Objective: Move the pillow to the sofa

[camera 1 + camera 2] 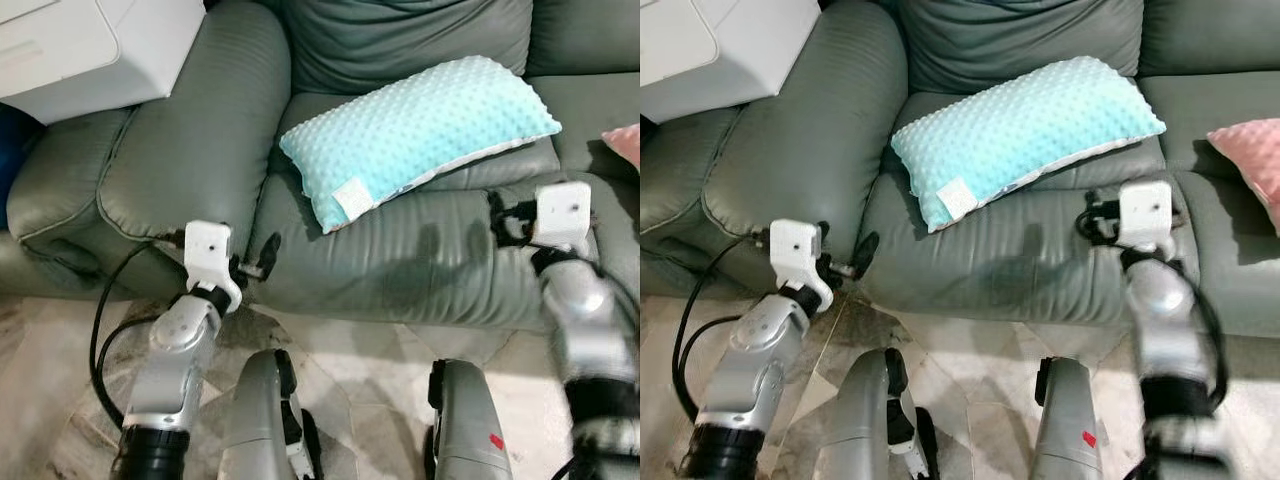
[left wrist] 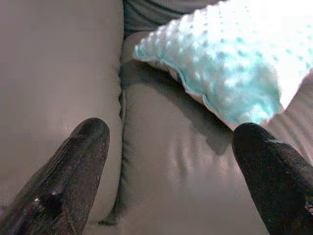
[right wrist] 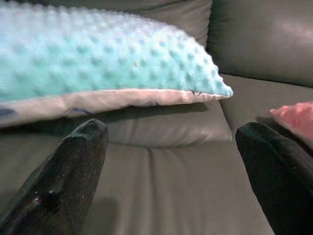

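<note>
Dimpled aqua pillow (image 1: pixel 420 130) flat on sofa (image 1: pixel 400 250)

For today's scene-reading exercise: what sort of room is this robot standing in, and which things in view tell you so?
Most likely a home living room. A grey-green leather sofa with a padded armrest stands on a pale stone-patterned floor, and a dotted turquoise pillow lies on its seat, with a pink cushion farther along.

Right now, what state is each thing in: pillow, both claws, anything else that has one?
Pillow: lying flat on the sofa seat, free of both claws.
Left claw: open, empty, at the seat's front edge.
Right claw: open, empty, over the seat front.
Pink cushion: lying on the next seat.
</note>
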Motion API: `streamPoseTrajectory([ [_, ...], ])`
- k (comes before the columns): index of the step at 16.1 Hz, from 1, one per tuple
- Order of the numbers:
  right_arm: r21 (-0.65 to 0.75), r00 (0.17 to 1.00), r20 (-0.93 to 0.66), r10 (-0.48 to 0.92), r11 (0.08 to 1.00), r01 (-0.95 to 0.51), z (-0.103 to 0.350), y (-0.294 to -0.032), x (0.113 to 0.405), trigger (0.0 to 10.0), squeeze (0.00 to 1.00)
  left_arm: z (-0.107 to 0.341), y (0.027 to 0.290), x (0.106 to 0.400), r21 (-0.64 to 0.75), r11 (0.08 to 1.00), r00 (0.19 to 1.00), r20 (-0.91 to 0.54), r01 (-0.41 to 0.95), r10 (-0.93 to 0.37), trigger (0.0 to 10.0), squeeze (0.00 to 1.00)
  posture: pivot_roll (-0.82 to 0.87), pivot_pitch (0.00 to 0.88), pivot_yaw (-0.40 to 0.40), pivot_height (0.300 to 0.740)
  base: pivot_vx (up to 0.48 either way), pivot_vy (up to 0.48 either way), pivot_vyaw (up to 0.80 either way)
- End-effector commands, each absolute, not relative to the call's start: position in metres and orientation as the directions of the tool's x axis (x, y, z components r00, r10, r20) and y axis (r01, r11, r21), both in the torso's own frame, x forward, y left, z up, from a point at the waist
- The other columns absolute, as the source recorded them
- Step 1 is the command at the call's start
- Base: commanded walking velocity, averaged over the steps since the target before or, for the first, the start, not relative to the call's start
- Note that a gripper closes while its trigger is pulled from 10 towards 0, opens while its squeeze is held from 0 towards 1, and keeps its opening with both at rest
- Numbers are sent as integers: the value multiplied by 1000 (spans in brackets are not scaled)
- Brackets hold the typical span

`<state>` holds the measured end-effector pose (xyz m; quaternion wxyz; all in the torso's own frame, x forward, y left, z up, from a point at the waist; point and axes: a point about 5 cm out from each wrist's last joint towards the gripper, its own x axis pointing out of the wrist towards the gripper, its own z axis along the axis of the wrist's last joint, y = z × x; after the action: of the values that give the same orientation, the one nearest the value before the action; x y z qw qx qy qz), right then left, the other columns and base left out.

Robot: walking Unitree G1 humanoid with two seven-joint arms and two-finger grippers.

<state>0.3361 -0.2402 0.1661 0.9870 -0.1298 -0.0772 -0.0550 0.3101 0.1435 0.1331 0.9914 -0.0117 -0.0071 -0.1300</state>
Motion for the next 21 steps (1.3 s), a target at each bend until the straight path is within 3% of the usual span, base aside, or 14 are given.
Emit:
streamPoseTrajectory([
  [1, -191, 979, 181, -98, 973, 132, 168, -231, 332, 10000, 0, 125, 154, 310, -8, 981, 981, -18, 195, -195, 10000, 1000, -94, 163, 177, 581, 0, 0, 0],
  [2, -150, 979, 174, -107, 980, 134, 166, -221, 326, 10000, 0, 123, 157, 310, -2, 985, 985, -30, 170, -170, 10000, 0, -102, 149, 170, 581, 0, 0, 0],
  [8, -59, 976, 167, -139, 987, 151, 167, -191, 310, 10000, 0, 117, 157, 314, -44, 992, 992, -15, 121, -122, 10000, 0, -168, 5, 126, 581, 0, 0, 0],
  [12, -71, 969, 196, -148, 984, 164, 182, -194, 314, 10000, 0, 120, 153, 323, -65, 991, 993, 10, 114, -114, 10000, 0, -194, 0, 113, 581, 0, 0, 0],
  [21, -72, 967, 206, -151, 983, 169, 188, -198, 317, 10000, 0, 122, 150, 338, -70, 991, 992, 46, 117, -114, 10000, 0, -226, 0, 108, 638, 0, 0, 0],
])
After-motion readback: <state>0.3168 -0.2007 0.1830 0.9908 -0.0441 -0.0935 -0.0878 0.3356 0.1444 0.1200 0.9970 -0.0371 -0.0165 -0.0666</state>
